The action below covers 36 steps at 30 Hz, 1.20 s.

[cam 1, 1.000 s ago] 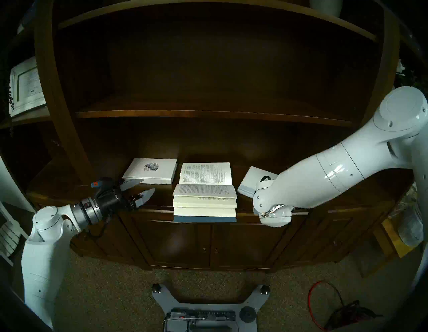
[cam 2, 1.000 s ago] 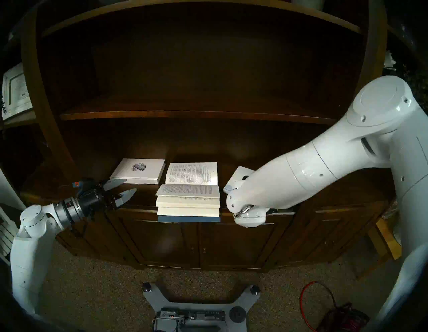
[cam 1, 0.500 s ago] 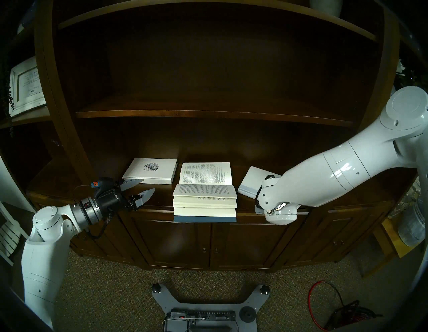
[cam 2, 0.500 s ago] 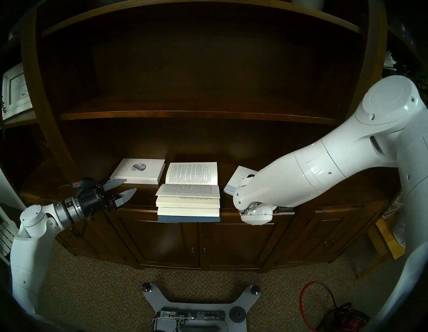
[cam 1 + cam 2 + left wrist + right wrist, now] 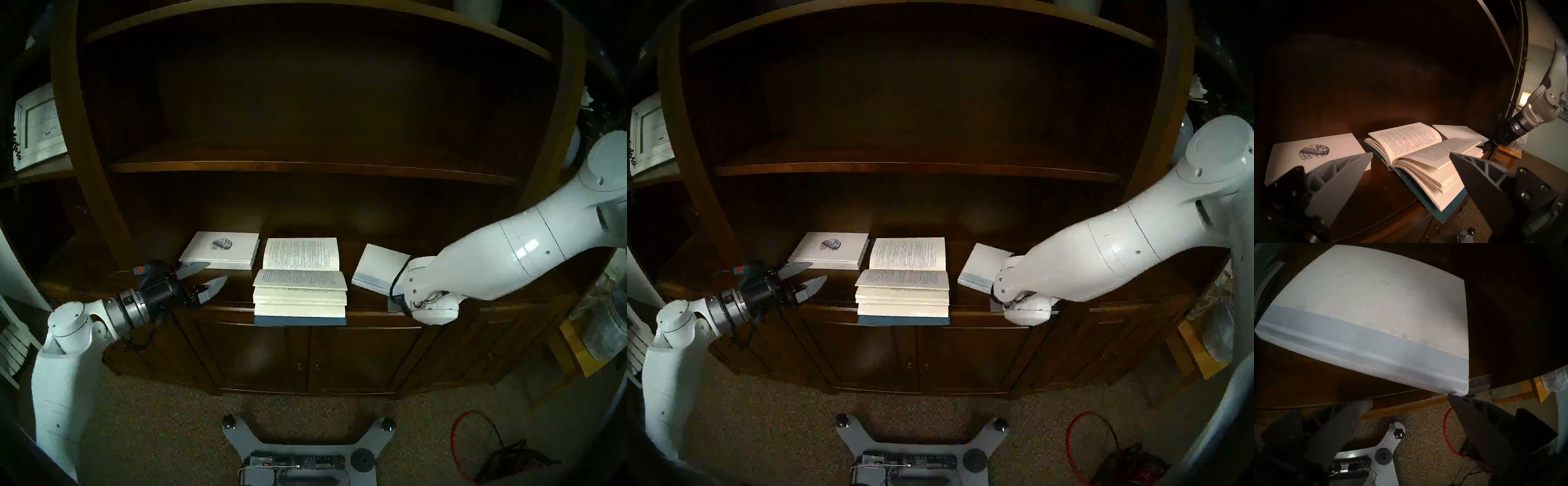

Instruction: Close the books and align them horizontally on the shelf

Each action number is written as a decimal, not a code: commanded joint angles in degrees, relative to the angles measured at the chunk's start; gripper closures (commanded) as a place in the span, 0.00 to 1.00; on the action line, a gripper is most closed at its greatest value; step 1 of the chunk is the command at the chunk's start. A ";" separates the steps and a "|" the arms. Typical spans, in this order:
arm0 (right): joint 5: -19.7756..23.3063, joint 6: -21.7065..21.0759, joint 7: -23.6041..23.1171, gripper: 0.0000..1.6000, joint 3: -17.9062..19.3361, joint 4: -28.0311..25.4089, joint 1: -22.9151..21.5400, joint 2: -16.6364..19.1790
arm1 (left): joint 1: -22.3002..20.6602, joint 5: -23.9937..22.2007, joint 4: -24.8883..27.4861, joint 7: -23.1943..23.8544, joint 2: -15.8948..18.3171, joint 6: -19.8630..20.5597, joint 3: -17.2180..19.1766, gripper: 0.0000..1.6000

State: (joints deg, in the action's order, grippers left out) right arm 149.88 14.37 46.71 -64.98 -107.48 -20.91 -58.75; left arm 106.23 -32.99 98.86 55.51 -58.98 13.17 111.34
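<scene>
On the dark shelf [image 5: 237, 295] a blue-covered book [image 5: 300, 278] lies open, overhanging the edge; the right gripper [image 5: 1410, 411], spread wide, touches a skewed white book [image 5: 1373, 302]; nudging could slide either off.

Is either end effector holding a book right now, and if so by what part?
Nothing is held. The left end effector is open beside the open book; the right end effector is open, one fingertip at the white book's spine corner.

Likely a home study, dark bookcase [image 5: 305, 168], carpet [image 5: 163, 424]
</scene>
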 commanded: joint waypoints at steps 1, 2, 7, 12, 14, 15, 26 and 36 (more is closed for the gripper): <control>-2.21 1.21 -1.59 0.00 -2.03 5.35 -4.23 3.72 | -1.12 -0.53 1.11 -0.04 0.07 -0.29 0.59 0.00; -2.31 1.18 -2.11 0.00 -2.17 5.65 -4.18 3.68 | -1.12 -0.53 1.11 -0.04 0.07 -0.29 0.59 0.00; -2.34 0.79 -4.60 0.00 -2.73 5.49 -5.99 4.75 | -1.11 -0.51 1.09 -0.03 0.09 -0.29 0.57 0.00; -2.49 0.40 -6.48 0.00 -3.20 4.90 -7.77 5.73 | -1.11 -0.50 1.07 -0.03 0.10 -0.29 0.56 0.00; -2.47 0.20 -6.95 0.00 -3.57 4.74 -8.35 5.94 | -1.11 -0.50 1.07 -0.02 0.10 -0.29 0.56 0.00; -2.63 0.25 -7.26 0.00 -3.59 4.73 -8.44 6.13 | -1.10 -0.49 1.07 -0.02 0.10 -0.29 0.56 0.00; -3.07 -0.38 -9.98 0.00 -4.59 4.02 -10.65 7.23 | -1.11 -0.49 1.07 -0.02 0.09 -0.29 0.57 0.00; -3.24 -0.95 -12.41 0.00 -4.11 3.92 -11.07 7.66 | -1.11 -0.49 1.07 -0.02 0.09 -0.29 0.57 0.00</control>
State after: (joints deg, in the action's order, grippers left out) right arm 148.79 11.03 35.47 -70.85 -108.01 -26.26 -52.11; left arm 106.23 -32.97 98.86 55.53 -58.98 13.17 111.34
